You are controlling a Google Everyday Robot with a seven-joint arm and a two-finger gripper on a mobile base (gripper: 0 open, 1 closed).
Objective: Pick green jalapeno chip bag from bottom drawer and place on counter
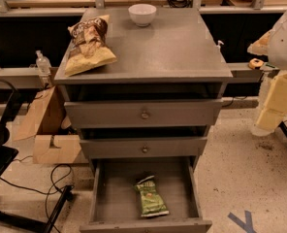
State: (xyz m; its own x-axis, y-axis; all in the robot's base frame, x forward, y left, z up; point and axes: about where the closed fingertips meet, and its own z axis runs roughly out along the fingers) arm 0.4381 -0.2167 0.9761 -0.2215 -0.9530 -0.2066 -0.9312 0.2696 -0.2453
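Note:
The green jalapeno chip bag [150, 198] lies flat in the open bottom drawer [104, 198], right of its middle, with its pale top edge toward the back. The drawer is pulled out toward me. The counter [172, 47] is the flat grey top of the cabinet. My arm [279, 98] hangs at the right edge of the view. My gripper [261, 43] is at the far right, higher than the counter top, well above and to the right of the bag and away from the drawer.
A larger brown-and-yellow chip bag [89, 43] lies on the counter's left side. A white bowl [142, 14] stands at the counter's back. Two shallower knobbed drawers [144, 114] sit above the bottom one. Cardboard [49, 130] and cables [51, 183] lie on the floor at left.

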